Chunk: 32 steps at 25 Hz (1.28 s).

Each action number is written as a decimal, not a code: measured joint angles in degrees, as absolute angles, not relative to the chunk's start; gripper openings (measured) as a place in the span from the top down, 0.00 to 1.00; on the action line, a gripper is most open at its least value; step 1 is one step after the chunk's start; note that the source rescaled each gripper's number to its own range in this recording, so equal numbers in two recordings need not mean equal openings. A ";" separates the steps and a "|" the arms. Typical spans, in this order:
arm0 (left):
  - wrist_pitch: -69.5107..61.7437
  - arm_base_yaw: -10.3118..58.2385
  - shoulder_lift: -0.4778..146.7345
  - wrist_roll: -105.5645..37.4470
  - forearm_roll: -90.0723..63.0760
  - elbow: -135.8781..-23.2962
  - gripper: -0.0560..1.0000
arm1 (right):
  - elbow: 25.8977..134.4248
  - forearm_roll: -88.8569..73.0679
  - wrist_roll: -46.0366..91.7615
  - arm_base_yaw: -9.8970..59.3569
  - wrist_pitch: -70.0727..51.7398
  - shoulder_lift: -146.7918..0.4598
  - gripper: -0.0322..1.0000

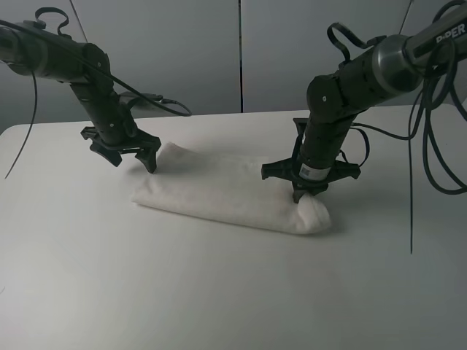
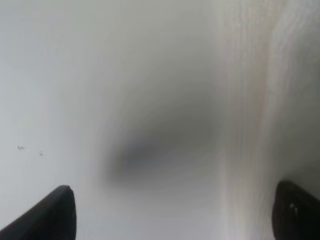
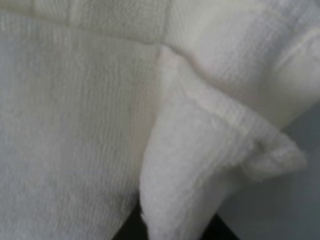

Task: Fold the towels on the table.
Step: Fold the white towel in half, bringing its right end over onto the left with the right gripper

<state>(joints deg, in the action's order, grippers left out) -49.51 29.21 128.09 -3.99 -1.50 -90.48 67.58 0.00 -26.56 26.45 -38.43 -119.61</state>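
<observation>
— Nearest, along the front edge of the table [image 1: 219, 310], only plain white surface is seen. How far along is the folding judged to be?

— Partly done, it is judged. Toward the middle of the table the towel [image 1: 219, 193] is laid as a long, narrow band, apparently doubled over lengthwise, and it runs from the near right to the far left. A shorter fold, end to end, is thought to be left.

— And the hands?

— At the towel's near-right end the right hand [image 1: 306, 197] is pressed together on a raised fold of cloth. In the right wrist view a hemmed corner is seen running down between the dark jaws. Farther back, the left hand [image 1: 133, 163] is spread wide just beside the towel's far-left corner, and nothing is held in it.

— What cannot be made out?

— No stripe band or label is shown anywhere. The layers cannot be counted. The left wrist view is blurred, and only two dark fingertips, some table and a strip of towel can be told. The right hand's tips are hidden in the cloth.
</observation>
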 joint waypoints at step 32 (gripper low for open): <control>-49.72 29.21 130.49 -1.71 1.65 -91.08 0.00 | 67.24 -43.37 4.40 26.25 -34.95 -111.06 0.97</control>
